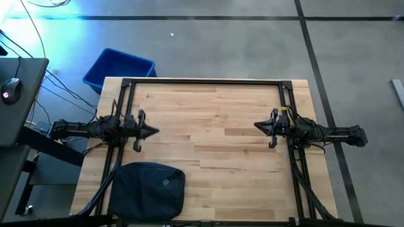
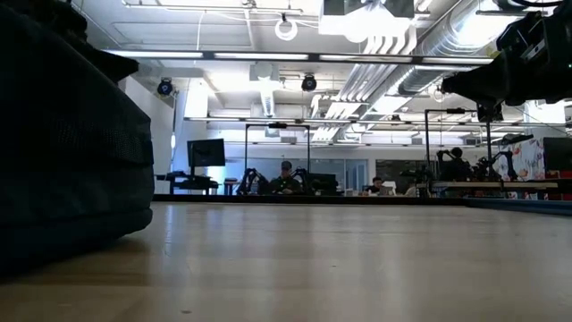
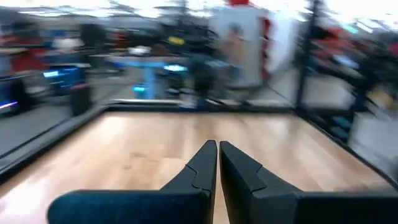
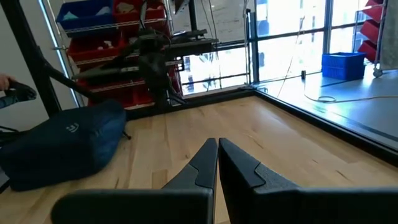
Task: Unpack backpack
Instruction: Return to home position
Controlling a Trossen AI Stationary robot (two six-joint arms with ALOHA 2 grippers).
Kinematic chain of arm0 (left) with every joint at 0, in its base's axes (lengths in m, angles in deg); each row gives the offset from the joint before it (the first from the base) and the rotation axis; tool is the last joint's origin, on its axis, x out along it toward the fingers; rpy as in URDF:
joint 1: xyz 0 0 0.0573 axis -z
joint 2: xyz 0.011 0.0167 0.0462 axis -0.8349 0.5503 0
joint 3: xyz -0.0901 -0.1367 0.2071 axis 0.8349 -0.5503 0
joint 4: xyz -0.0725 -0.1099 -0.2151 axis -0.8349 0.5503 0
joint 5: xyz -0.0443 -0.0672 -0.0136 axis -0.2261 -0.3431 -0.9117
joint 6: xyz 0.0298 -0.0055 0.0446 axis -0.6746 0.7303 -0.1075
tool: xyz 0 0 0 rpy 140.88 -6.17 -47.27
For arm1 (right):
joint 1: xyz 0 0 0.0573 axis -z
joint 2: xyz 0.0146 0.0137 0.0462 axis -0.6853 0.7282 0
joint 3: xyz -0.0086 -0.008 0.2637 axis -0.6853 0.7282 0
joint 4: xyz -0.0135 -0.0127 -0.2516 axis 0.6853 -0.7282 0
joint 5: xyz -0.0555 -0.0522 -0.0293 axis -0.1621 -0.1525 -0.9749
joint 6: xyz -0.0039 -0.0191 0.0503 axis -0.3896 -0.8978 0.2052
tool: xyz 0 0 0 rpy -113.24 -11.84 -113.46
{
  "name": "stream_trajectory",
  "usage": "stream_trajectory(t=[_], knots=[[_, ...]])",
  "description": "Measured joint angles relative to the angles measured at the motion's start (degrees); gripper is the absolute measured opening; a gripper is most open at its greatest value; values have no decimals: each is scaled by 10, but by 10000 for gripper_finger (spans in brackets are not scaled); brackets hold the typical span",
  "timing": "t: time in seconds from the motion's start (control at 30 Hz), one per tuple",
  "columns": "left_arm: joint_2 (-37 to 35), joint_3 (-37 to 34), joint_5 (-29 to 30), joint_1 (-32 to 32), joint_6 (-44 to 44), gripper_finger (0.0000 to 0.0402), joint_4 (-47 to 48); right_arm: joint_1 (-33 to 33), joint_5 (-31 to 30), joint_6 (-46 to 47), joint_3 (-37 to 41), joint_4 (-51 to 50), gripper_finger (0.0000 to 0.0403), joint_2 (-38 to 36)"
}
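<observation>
The wooden table (image 1: 214, 120) fills most of the high view, with a black metal frame (image 1: 202, 81) running along its far edge and down both sides. Its middle is bare wood.

The backpack (image 1: 148, 189) lies flat at the near left corner of the table, dark navy, with its small white logo facing up. In the low view it looms as a dark mass (image 2: 63, 143) at the left, resting on the wood. The right wrist view shows it (image 4: 62, 146) across the table as a soft, rounded heap. Whether its zip is done up cannot be told.

A bright blue plastic bin (image 1: 118, 68) stands on the floor just beyond the far left corner of the table.

The left arm (image 1: 88, 128) reaches in level from the left side. The left gripper (image 1: 151, 132) points toward the middle of the table, just beyond the far edge of the backpack and apart from it. In its wrist view the fingers (image 3: 217, 144) are pinched narrow, almost tip to tip, holding nothing.

The right arm (image 1: 328, 133) mirrors it from the right side. The right gripper (image 1: 257, 125) faces the left one, well apart, over bare wood. Its fingers (image 4: 217, 142) are likewise drawn close with nothing between them.

A computer mouse (image 1: 9, 89) with a red light sits on a dark desk left of the table. People (image 2: 286, 179) sit far off in the room behind.
</observation>
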Motion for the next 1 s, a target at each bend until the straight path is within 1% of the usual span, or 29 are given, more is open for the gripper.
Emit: stream_trajectory(t=[0.03,0.1,0.27,0.87,0.93,1.0], knots=[[0,0,-19,0,-8,0,7,0,0,0,0,0,0,0],[0,0,-34,0,-15,0,7,0,0,0,0,0,0,0],[0,0,-34,0,9,0,7,0,0,0,0,0,0,0],[0,0,-34,-12,9,0,7,0,0,-5,0,0,0,0],[0,0,-34,-12,9,0,7,0,-4,-9,0,10,0,0],[0,0,-34,-12,9,0,7,0,10,17,1,42,0,0]])
